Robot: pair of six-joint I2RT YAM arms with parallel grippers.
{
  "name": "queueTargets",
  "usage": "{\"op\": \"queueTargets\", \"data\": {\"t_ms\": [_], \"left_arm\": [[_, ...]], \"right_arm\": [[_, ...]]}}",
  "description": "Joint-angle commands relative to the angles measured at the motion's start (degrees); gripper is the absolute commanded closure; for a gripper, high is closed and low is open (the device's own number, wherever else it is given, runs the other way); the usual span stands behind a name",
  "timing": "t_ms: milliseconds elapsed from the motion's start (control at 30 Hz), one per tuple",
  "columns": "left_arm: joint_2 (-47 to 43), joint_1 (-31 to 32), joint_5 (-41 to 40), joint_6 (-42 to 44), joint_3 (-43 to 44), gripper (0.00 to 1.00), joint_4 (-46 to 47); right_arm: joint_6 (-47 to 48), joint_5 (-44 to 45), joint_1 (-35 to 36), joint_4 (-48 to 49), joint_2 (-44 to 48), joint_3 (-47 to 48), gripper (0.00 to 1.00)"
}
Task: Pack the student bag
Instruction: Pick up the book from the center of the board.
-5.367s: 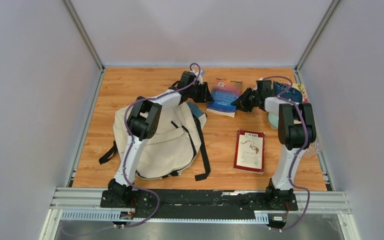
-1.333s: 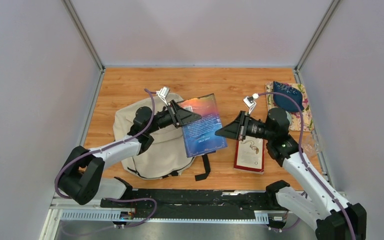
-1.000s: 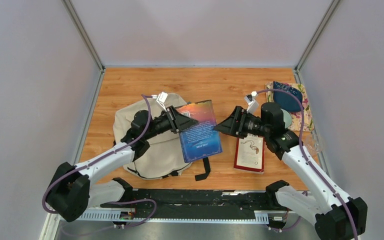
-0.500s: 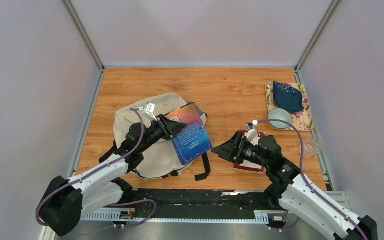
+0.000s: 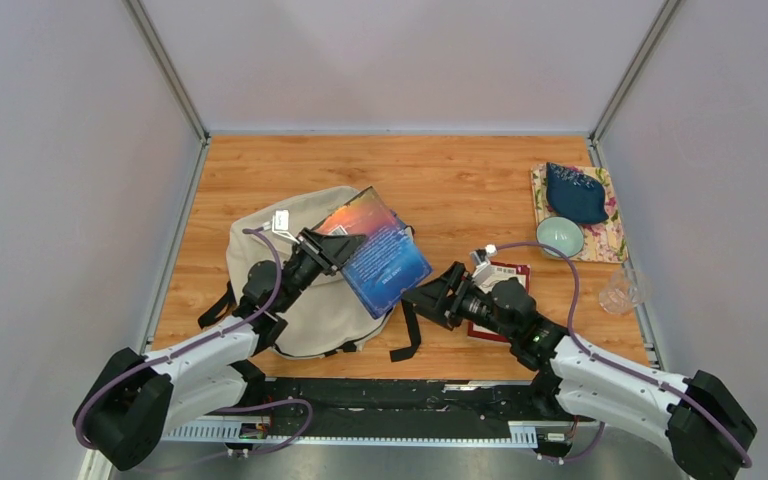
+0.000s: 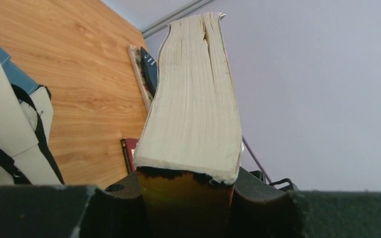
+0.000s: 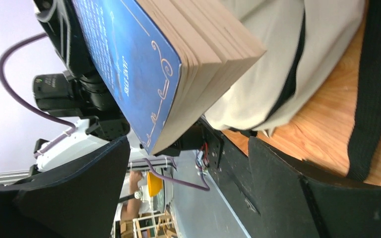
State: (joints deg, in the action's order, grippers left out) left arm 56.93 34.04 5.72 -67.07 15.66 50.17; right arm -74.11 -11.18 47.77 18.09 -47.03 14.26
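The cream canvas bag (image 5: 250, 240) lies flat on the left half of the wooden table (image 5: 460, 180), with a black strap (image 5: 405, 330) trailing toward the near edge. The left claw (image 5: 332, 246) is clamped on a blue book (image 5: 385, 260), held tilted above the bag's right side. The right claw (image 5: 428, 298) hovers near the book's lower corner, fingers spread and gripping nothing. Only the left wrist view shows the book's pale page edges (image 6: 193, 99) squeezed between the fingers. The right wrist and top external views both show white lettering on its cover (image 7: 124, 74).
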Motion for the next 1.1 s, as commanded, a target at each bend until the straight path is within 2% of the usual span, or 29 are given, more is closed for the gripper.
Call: {"op": "queueTargets", "data": {"t_ms": [0,500,600,633,700,733,800,900,933,1000,1067], "left_arm": [[-1.0,0.5,-2.5,-5.6,1.1,1.0,17.8],[5.0,2.0,-5.1,-12.9,-0.6,1.0,29.2],[5.1,2.0,-5.5,-13.8,-1.7,1.0,30.3],[5.0,2.0,-5.6,-14.1,-2.1,1.0,30.5],[4.9,1.9,-5.6,-14.0,-2.6,1.0,30.6],[4.8,2.0,-5.6,-14.0,-2.8,1.0,30.6],[4.9,2.0,-5.6,-14.1,-2.9,1.0,30.6],[5.6,2.0,-5.2,-14.9,-3.2,1.0,31.5],[6.1,2.0,-5.3,-15.6,-3.3,1.0,32.4],[6.7,2.0,-5.6,-16.9,-4.1,1.0,33.8],[7.6,2.0,-5.5,-17.7,-4.6,1.0,36.0]], "right_arm": [[0.5,4.1,0.2,9.2,-1.1,2.2,0.08],[0.8,3.7,0.2,28.1,-12.1,4.3,0.11],[0.9,4.8,-0.1,32.0,-13.1,4.4,0.2],[0.6,5.0,-0.1,33.1,-13.4,4.3,0.28],[0.1,5.1,-0.6,36.7,-14.6,4.4,0.34],[-0.4,4.9,-0.7,37.9,-15.0,4.5,0.4],[-1.4,4.2,-1.0,40.4,-16.7,4.6,0.44],[-2.9,3.6,-1.1,44.7,-19.1,4.7,0.41],[-3.2,3.7,-1.1,45.4,-19.6,4.6,0.31],[-3.8,3.7,-1.1,46.5,-20.8,4.8,0.22],[-3.9,3.6,-1.1,46.8,-21.5,5.2,0.21]]}}
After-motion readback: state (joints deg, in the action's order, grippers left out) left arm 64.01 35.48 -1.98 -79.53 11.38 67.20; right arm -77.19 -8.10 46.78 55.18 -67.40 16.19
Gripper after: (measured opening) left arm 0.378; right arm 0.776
